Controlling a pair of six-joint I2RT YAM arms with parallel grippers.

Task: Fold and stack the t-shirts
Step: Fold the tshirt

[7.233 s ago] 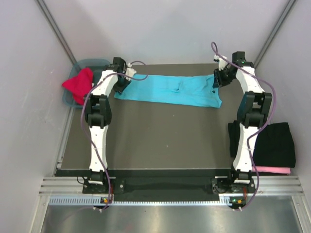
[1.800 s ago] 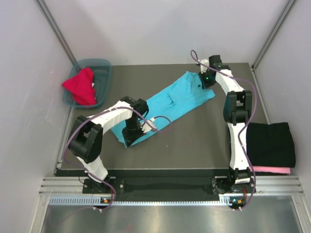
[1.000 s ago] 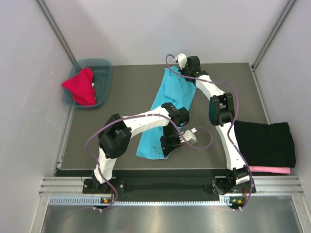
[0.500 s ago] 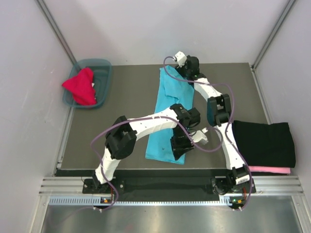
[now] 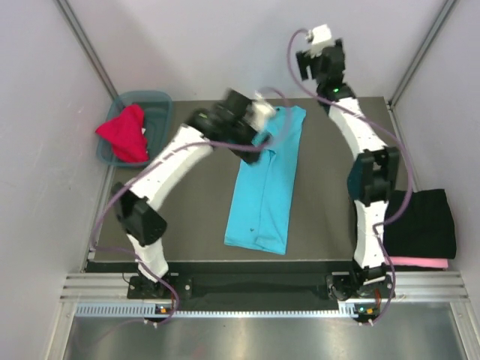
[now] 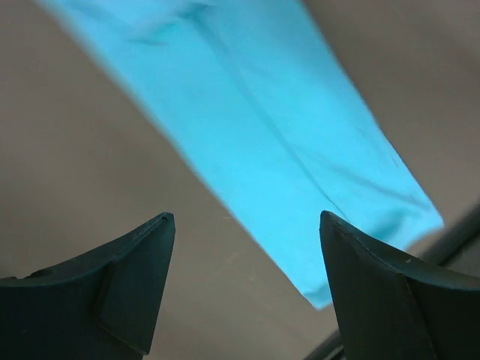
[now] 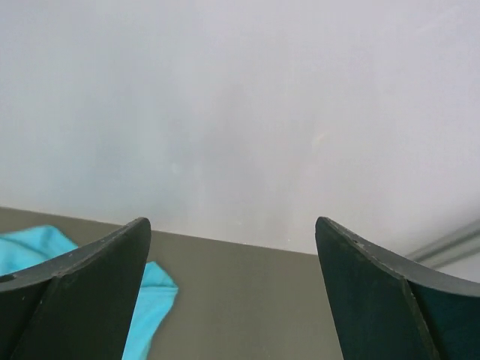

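The turquoise t-shirt (image 5: pixel 264 187) lies flat as a long narrow strip running from the far middle of the table toward the near edge. Above its far left part hangs my left gripper (image 5: pixel 251 139), blurred; in the left wrist view it (image 6: pixel 247 217) is open and empty, with the turquoise t-shirt (image 6: pixel 285 142) below. My right gripper (image 5: pixel 313 66) is raised high past the shirt's far end. It (image 7: pixel 232 221) is open and empty, facing the back wall, a turquoise corner (image 7: pixel 154 296) at lower left. A red t-shirt (image 5: pixel 124 133) hangs over the tub. A black t-shirt (image 5: pixel 427 221) lies folded on a pink one (image 5: pixel 420 262).
A teal plastic tub (image 5: pixel 154 112) stands at the table's far left corner. The dark table (image 5: pixel 187 210) is walled by pale panels on the left, back and right. The black and pink stack sits at the near right edge, beside the right arm.
Both grippers have opened and let go of the turquoise t-shirt. The left arm has swung from the shirt's near end up to its far left; the right gripper has risen.
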